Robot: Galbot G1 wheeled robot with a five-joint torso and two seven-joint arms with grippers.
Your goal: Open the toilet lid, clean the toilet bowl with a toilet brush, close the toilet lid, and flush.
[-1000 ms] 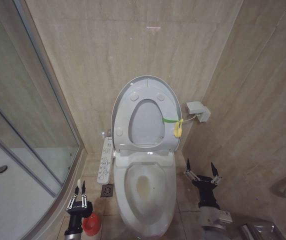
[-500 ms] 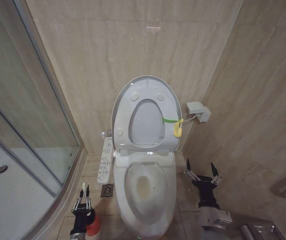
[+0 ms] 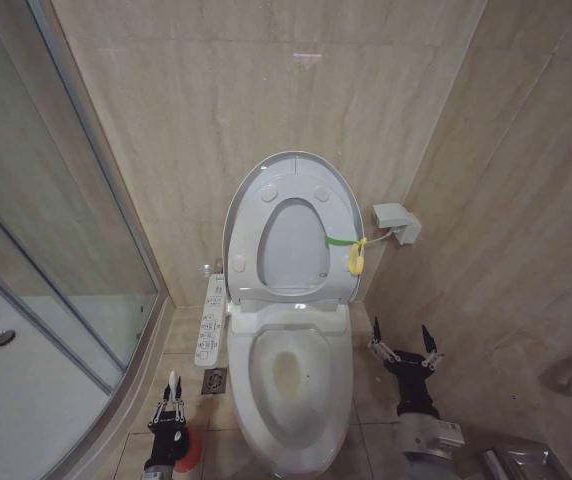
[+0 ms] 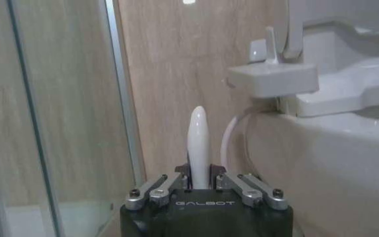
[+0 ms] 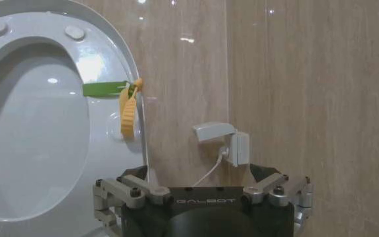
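A: In the head view, what could go wrong?
B: The left hand point(image 3: 173, 408), bottom left of the frame, pinches the thin, smooth toilet brush point(image 3: 173, 381) over the round red holder point(image 3: 185, 450). It could slip, or catch the holder and tip it. The shiny toilet lid point(image 3: 291, 225) stands up in the middle, the hard white toilet bowl point(image 3: 296, 375) below it.
A: And the left wrist view?
B: The pale handle is pressed between the fingers point(image 4: 171, 183), low in the middle. The brush end is hidden.
A: The right wrist view?
B: The right hand point(image 5: 203, 190) sits spread and empty at the bottom, beside the lid with its yellow-green tag point(image 5: 128, 111)
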